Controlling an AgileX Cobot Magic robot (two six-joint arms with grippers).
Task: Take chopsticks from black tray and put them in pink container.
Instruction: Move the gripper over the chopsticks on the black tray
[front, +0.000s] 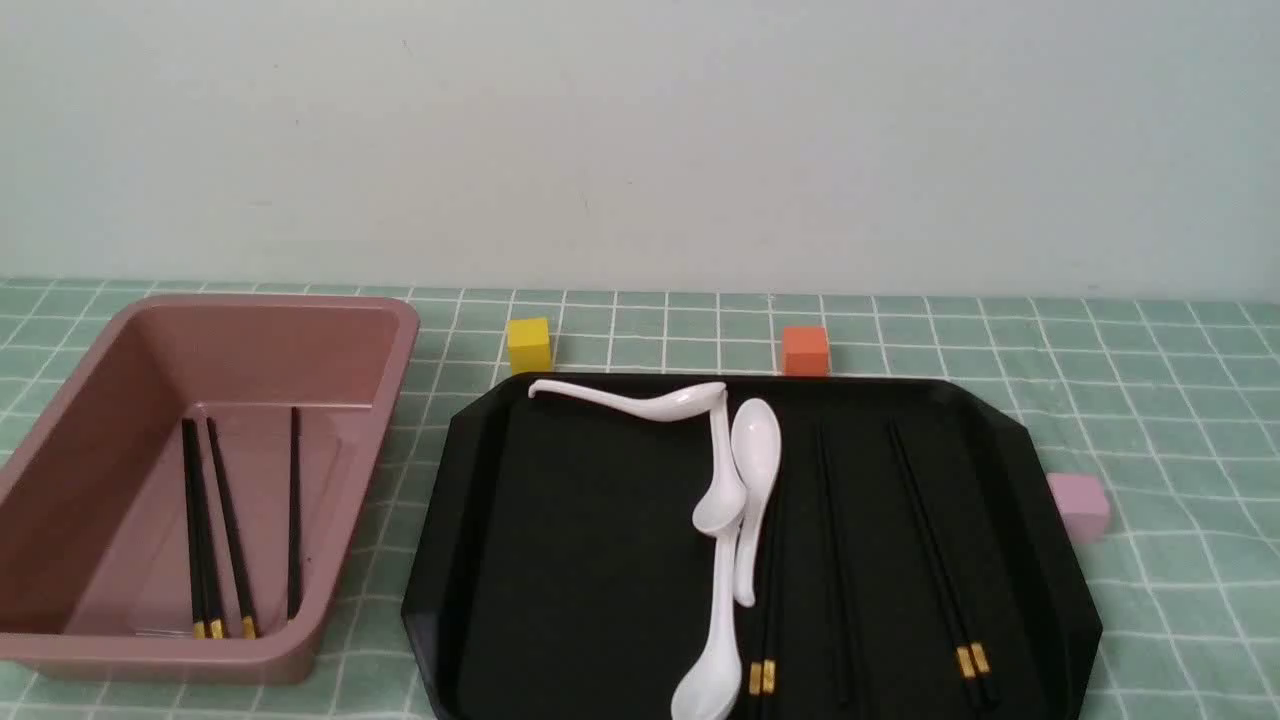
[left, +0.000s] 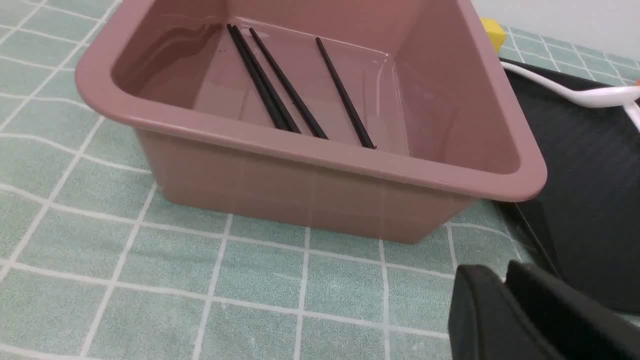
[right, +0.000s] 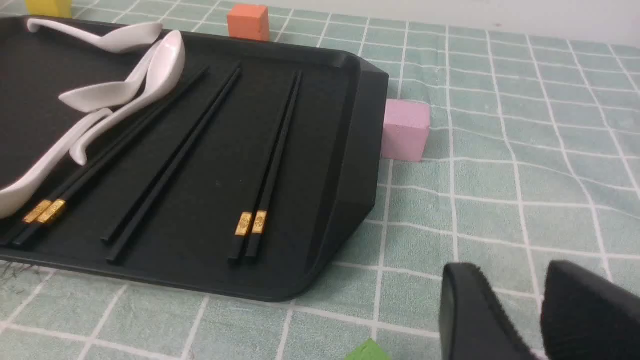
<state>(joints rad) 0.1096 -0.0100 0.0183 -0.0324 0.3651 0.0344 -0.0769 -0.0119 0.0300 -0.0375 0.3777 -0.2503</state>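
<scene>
The black tray (front: 580, 540) lies centre-right on the cloth. On its right half lie several black chopsticks: a gold-banded pair (front: 940, 570) (right: 272, 150) near the right rim, a pair (right: 175, 155) in the middle, and a gold-banded pair (right: 100, 165) partly under the spoons. The pink container (front: 400, 340) (left: 310, 145) stands left of the tray with several chopsticks (front: 200, 530) (left: 280, 90) on its floor. Neither arm shows in the front view. My left gripper (left: 505, 272) is shut and empty, low over the cloth by the container's near corner. My right gripper (right: 515, 272) is open and empty, off the tray's right corner.
Four white soup spoons (front: 740, 480) (right: 125, 75) lie tangled mid-tray. A yellow cube (front: 529, 345) and an orange cube (front: 805, 350) stand behind the tray, and a pale pink cube (front: 1078, 505) (right: 405, 130) touches its right side. A green block's tip (right: 367, 350) shows near my right gripper.
</scene>
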